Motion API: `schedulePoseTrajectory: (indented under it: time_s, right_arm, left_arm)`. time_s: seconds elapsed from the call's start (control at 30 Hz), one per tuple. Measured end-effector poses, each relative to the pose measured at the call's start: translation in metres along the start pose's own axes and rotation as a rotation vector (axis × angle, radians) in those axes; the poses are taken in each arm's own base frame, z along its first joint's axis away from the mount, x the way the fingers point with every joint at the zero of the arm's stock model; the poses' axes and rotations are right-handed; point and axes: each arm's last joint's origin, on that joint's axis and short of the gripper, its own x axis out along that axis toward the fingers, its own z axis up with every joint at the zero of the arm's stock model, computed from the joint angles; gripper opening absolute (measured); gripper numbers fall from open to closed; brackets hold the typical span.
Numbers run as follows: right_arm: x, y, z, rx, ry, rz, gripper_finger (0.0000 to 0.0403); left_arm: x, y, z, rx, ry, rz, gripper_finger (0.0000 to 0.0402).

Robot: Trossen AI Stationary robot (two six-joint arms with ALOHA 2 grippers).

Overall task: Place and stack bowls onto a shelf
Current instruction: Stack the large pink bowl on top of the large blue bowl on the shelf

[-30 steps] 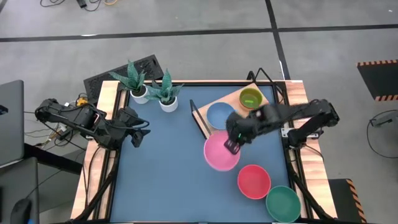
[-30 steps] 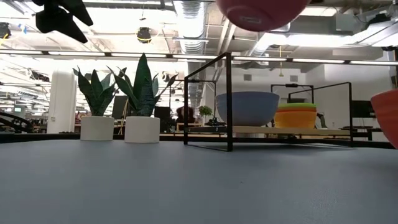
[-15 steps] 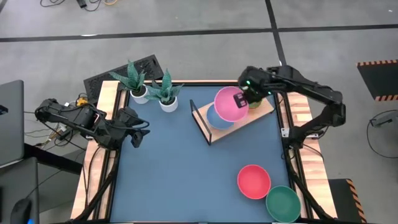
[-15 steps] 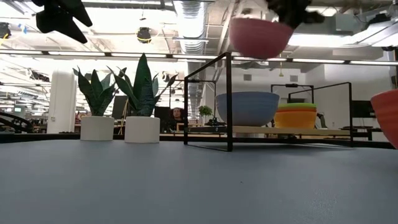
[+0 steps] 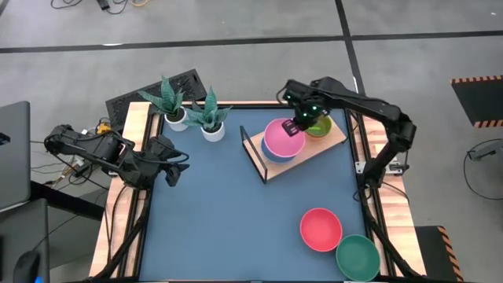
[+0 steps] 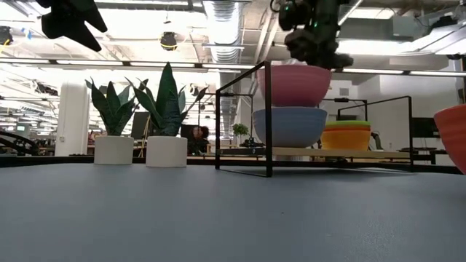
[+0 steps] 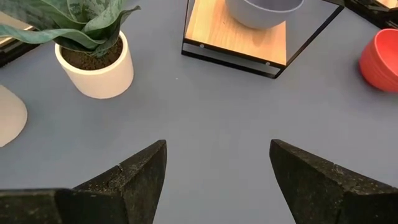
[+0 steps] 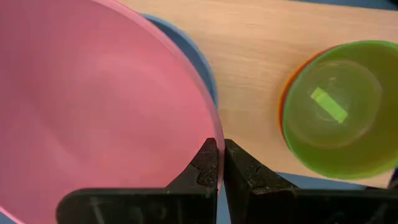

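Observation:
My right gripper (image 5: 292,126) is shut on the pink bowl (image 5: 277,137) over the shelf (image 5: 331,139). The pink bowl hangs upright right over the blue bowl (image 6: 289,126), which stands on the shelf board; I cannot tell whether the two touch. A stack of small bowls with the lime green one on top (image 5: 317,124) stands beside it on the board. The coral-red bowl (image 5: 321,229) and the dark green bowl (image 5: 357,257) sit on the table at the near right. My left gripper (image 7: 217,149) is open and empty at the table's left edge. My right gripper pinches the pink bowl's rim (image 8: 213,134) on the side toward the lime green bowl, one finger (image 8: 205,163) inside the bowl and one (image 8: 241,167) outside. The fingers come from above, pointing down. The bowl is level and upright, directly above the blue bowl.
Two white pots with spiky plants (image 5: 192,118) stand at the far left of the table. The shelf's black wire frame (image 6: 268,116) rises at its corners. The blue table surface (image 5: 220,212) lies between the arms.
My right gripper has carried the pink bowl from the middle of the table up and toward the far edge, over the shelf, then down over the blue bowl. The bowl has stayed upright in the hold.

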Motion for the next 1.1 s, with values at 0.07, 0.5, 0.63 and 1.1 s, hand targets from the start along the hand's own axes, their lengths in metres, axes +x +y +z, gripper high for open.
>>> schedulePoseTrajectory:
  time_s: [0.07, 0.5, 0.63, 1.1]
  right_arm:
    - [0.006, -0.001, 0.004, -0.008, 0.020, 0.008, 0.0028]
    - [0.034, -0.001, 0.023, -0.050, 0.070, 0.037, 0.0030]
    - [0.034, -0.003, 0.025, -0.041, 0.062, 0.039, 0.0045]
    - [0.033, -0.007, 0.023, -0.058, 0.087, 0.028, 0.0050]
  left_arm:
    - [0.000, 0.000, 0.000, 0.000, 0.000, 0.000, 0.0269]
    - [0.000, 0.001, 0.000, 0.004, 0.003, 0.005, 0.0269]
    - [0.000, 0.001, -0.001, 0.008, 0.007, 0.010, 0.0269]
    - [0.000, 0.002, -0.001, 0.012, 0.009, 0.016, 0.0269]
